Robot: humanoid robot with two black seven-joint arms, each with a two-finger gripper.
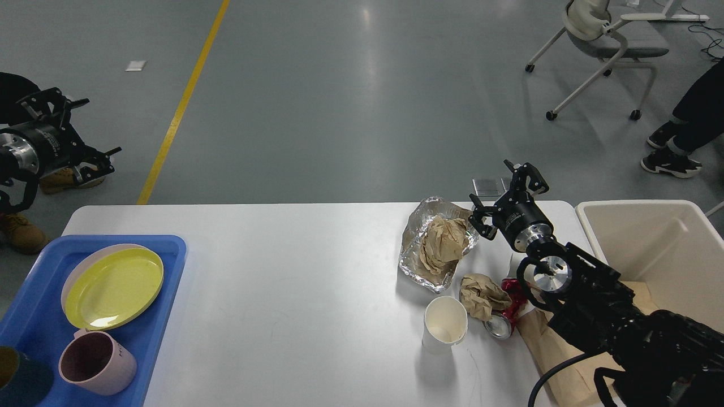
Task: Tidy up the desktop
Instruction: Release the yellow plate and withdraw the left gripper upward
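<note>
Black right gripper [505, 195], fingers spread apart and empty, poised at the far right of the desktop [294, 294], just right of a foil sheet [416, 257] holding crumpled brown paper [444, 243]. Nearer: a second paper wad [481, 294], a crushed red can [506, 316], a white paper cup [445, 327] standing upright. Cream bin [662, 249] off the right edge. Left gripper [70, 135], fingers parted, empty, beyond the far left corner. Blue tray [169, 254], near left, carries a yellow plate [113, 288] and pink mug [96, 370].
</note>
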